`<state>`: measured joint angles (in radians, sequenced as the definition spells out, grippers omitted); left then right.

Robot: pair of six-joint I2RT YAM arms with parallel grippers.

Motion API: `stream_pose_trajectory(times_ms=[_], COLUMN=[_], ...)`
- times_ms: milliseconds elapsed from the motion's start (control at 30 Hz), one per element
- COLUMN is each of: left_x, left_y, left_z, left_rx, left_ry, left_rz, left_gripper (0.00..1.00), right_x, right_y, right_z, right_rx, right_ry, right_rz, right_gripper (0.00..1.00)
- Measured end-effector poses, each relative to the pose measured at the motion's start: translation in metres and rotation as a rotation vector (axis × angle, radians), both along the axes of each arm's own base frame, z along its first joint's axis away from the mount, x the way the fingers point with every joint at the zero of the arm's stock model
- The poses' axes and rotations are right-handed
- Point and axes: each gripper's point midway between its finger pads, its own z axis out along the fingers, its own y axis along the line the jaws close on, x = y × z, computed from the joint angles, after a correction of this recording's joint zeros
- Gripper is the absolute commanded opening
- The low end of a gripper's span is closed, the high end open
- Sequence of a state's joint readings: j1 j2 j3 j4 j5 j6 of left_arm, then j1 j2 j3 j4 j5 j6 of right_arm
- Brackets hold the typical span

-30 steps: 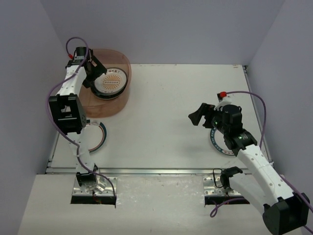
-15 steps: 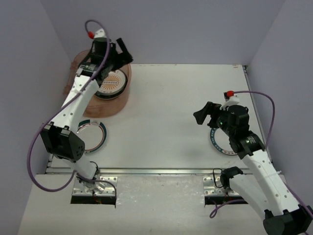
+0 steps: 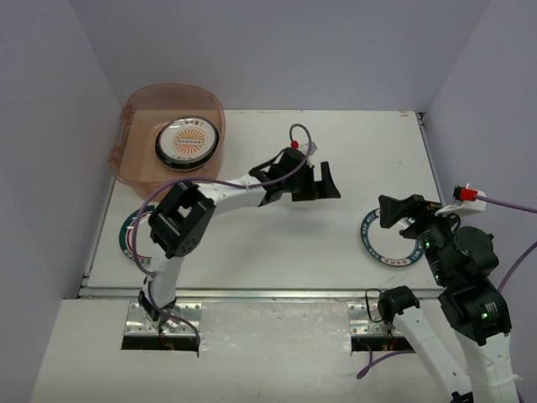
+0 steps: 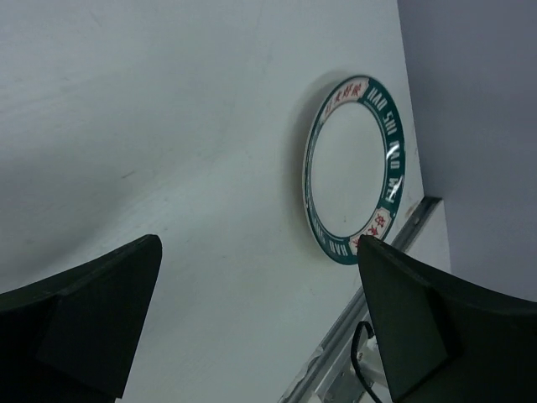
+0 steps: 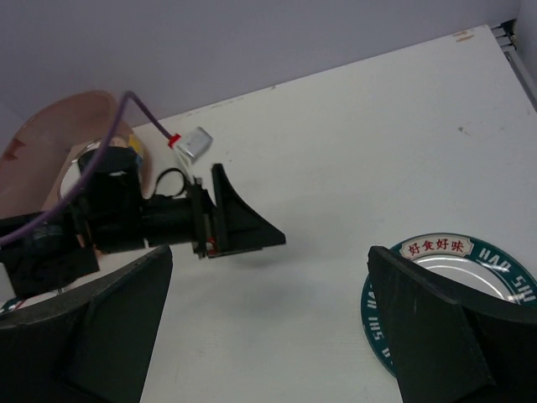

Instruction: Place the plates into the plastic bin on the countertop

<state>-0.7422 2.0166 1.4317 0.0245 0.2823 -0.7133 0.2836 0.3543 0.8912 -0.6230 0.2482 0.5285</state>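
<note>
The pinkish plastic bin (image 3: 134, 159) stands at the far left of the white countertop (image 3: 268, 243) and holds a stack of plates topped by an orange sunburst plate (image 3: 186, 141). A teal-rimmed white plate (image 3: 388, 242) lies at the right, also in the left wrist view (image 4: 352, 168) and the right wrist view (image 5: 457, 269). Another teal-rimmed plate (image 3: 132, 228) lies at the near left, partly hidden by the left arm. My left gripper (image 3: 317, 186) is open and empty above the table's middle. My right gripper (image 3: 403, 214) is open and empty above the right plate's far edge.
The metal rail (image 3: 268, 292) runs along the front edge, also seen in the left wrist view (image 4: 394, 243). Purple walls close in the left, back and right. The left arm stretches across the table from the near left toward the middle.
My left arm has swung from over the bin out to the table's middle, gripper empty. My right arm has risen and moved to the right, uncovering the right plate.
</note>
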Motion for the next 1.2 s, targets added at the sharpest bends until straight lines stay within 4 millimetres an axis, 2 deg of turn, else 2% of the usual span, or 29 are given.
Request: stream_pose_trajectory(times_ms=[67, 167, 333, 400, 533, 633, 833, 933, 1000, 1033, 1200], left_x=[-0.015, -0.03, -0.031, -0.032, -0.03, -0.028, -0.032, -0.037, -0.041, -0.043, -0.05], left_y=[-0.028, -0.063, -0.097, -0.103, -0.114, -0.122, -0.143, -0.15, -0.153, -0.154, -0.153], left_z=[-0.033, -0.068, -0.067, -0.073, -0.077, -0.079, -0.092, -0.095, -0.098, -0.1, -0.102], left_rx=[-0.005, -0.012, -0.067, -0.074, -0.086, -0.092, -0.092, -0.088, -0.08, -0.078, -0.068], left_ry=[0.074, 0.143, 0.159, 0.172, 0.183, 0.183, 0.193, 0.196, 0.196, 0.199, 0.206], left_rz=[-0.053, -0.109, -0.14, -0.145, -0.153, -0.155, -0.175, -0.185, -0.2, -0.205, -0.235], left_gripper=[0.99, 0.96, 0.87, 0.77, 0.67, 0.49, 0.32, 0.18, 0.04, 0.0, 0.0], right_x=[-0.002, -0.004, -0.003, -0.002, -0.001, -0.001, 0.001, 0.002, 0.002, 0.002, 0.003], right_y=[-0.002, -0.004, -0.002, 0.0, 0.004, 0.007, 0.011, 0.011, 0.011, 0.011, 0.011], right_z=[-0.002, -0.011, -0.021, -0.027, -0.037, -0.04, -0.042, -0.042, -0.042, -0.042, -0.041], right_rx=[-0.017, -0.042, -0.071, -0.08, -0.092, -0.099, -0.103, -0.106, -0.107, -0.108, -0.108], right_ry=[0.013, 0.044, 0.067, 0.08, 0.1, 0.105, 0.1, 0.101, 0.1, 0.098, 0.092], right_rz=[-0.006, -0.005, 0.015, 0.026, 0.05, 0.066, 0.087, 0.09, 0.09, 0.091, 0.092], right_gripper=[0.99, 0.99, 0.99, 0.99, 0.99, 0.99, 0.99, 0.99, 0.99, 0.99, 0.99])
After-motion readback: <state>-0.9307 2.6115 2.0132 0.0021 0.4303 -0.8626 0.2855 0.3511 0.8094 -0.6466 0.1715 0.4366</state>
